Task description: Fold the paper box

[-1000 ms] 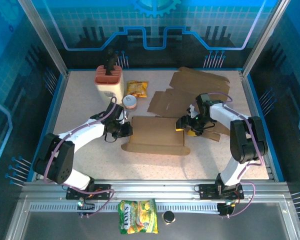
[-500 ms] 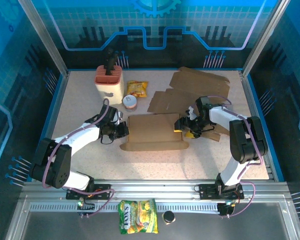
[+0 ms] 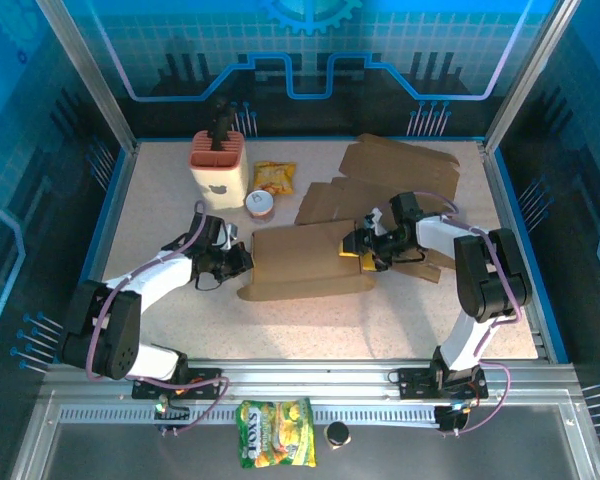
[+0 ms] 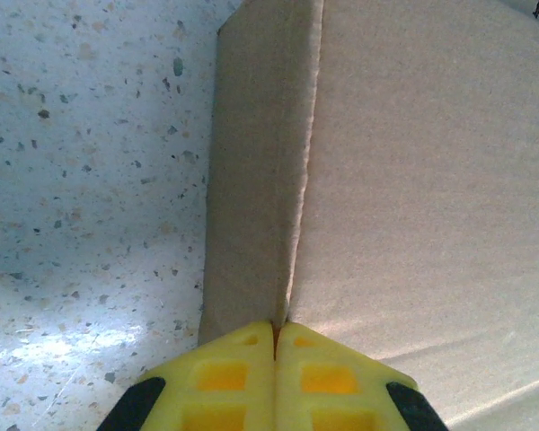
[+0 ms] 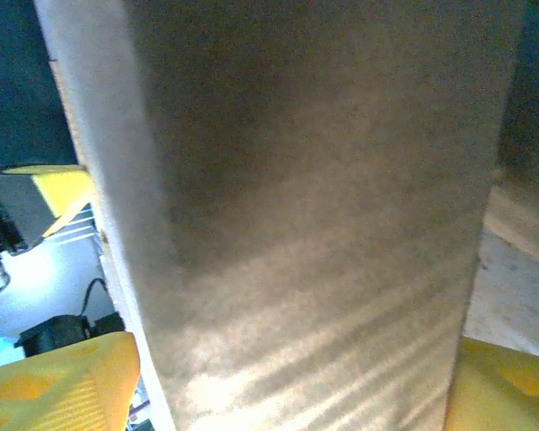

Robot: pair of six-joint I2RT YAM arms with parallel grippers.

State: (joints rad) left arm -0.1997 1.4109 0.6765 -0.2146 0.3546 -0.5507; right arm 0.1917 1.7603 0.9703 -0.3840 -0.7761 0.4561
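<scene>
The brown paper box lies mostly flat mid-table. My left gripper sits at the box's left edge. In the left wrist view its yellow fingers are pressed together, and a crease of the paper box runs into the seam between them, so the left gripper is shut on that edge. My right gripper is at the box's right end. In the right wrist view its yellow fingers stand far apart, with a panel of the paper box lying between them close to the lens.
Flat cardboard sheets lie at the back right. At the back left are a white and orange holder, a yellow snack bag and a small tin. Another snack bag lies on the front rail.
Both grippers and the paper box have shifted left and slightly towards the back. The right gripper has moved further in over the box's right end.
</scene>
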